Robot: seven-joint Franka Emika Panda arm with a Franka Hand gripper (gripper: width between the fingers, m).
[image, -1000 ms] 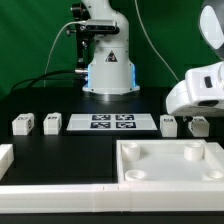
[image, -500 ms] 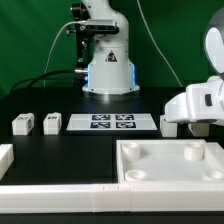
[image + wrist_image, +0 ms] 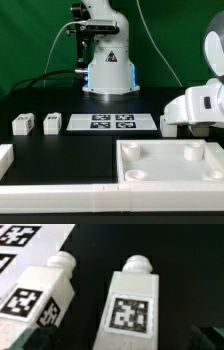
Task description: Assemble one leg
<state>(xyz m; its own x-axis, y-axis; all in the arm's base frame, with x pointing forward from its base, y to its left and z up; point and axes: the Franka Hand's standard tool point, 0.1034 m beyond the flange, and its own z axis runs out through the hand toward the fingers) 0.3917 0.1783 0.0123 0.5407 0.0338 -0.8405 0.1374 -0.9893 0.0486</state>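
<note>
In the wrist view two white legs lie side by side on the black table, each with a square tag and a rounded peg end. One leg (image 3: 135, 303) lies between my open gripper (image 3: 122, 339), with a dark fingertip (image 3: 208, 336) on each side of it, not touching. The other leg (image 3: 40, 288) lies beside it. In the exterior view my white hand (image 3: 195, 105) hangs low over the right pair of legs, and both legs partly show. Two more legs (image 3: 22, 124) (image 3: 50, 123) lie at the exterior view's left.
The marker board (image 3: 112, 122) lies mid-table; its corner shows in the wrist view (image 3: 15, 238). A large white square tray with round corner sockets (image 3: 170, 165) lies in front. A white part (image 3: 4, 158) lies at the exterior view's left edge. The robot base (image 3: 108, 70) stands behind.
My hand came down over the right pair of legs between one second and half a second ago. Since then it has barely moved. The gripper stays open.
</note>
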